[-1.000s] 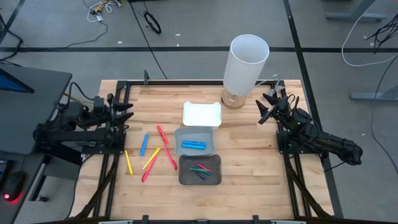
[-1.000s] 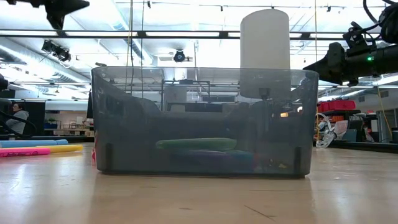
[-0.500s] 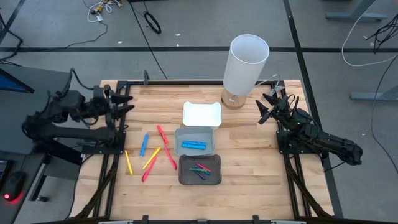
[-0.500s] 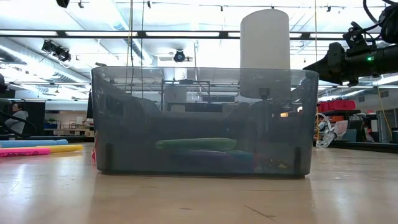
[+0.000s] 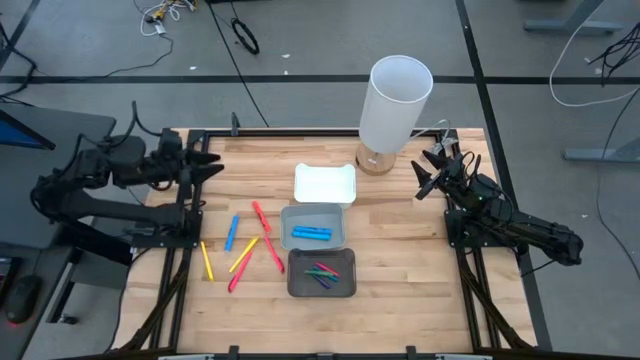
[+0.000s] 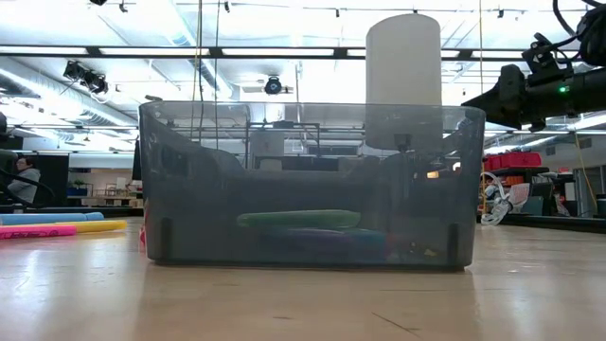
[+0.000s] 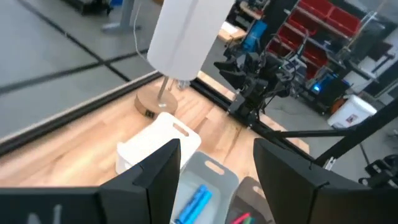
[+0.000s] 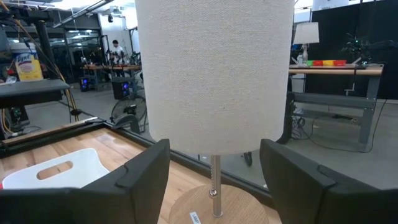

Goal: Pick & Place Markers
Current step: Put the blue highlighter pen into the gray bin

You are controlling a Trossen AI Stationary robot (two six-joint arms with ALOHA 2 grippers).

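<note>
Several markers lie loose on the wooden table left of the trays: a blue one (image 5: pixel 231 233), reds (image 5: pixel 258 214) (image 5: pixel 272 252), yellows (image 5: pixel 207 260) (image 5: pixel 243 255). Two more blue markers lie in the light grey tray (image 5: pixel 340 214); they also show in the left wrist view (image 7: pixel 193 205). Green, purple and red markers (image 5: pixel 322 274) lie in the dark grey tray (image 5: pixel 296 288). My left gripper (image 5: pixel 208 165) is open and empty, above the table's far left part. My right gripper (image 5: pixel 425 178) is open and empty near the lamp, at the far right.
A white tray (image 5: pixel 325 183) sits behind the light grey one. A tall white lamp (image 5: pixel 398 105) stands on its round wooden base at the far edge, right in front of my right gripper (image 8: pixel 214 186). In the low view the dark tray (image 6: pixel 311 185) fills the middle.
My left gripper has risen and gone toward the table's far edge, then a little toward the right, staying open and empty. The markers and trays have not moved.
</note>
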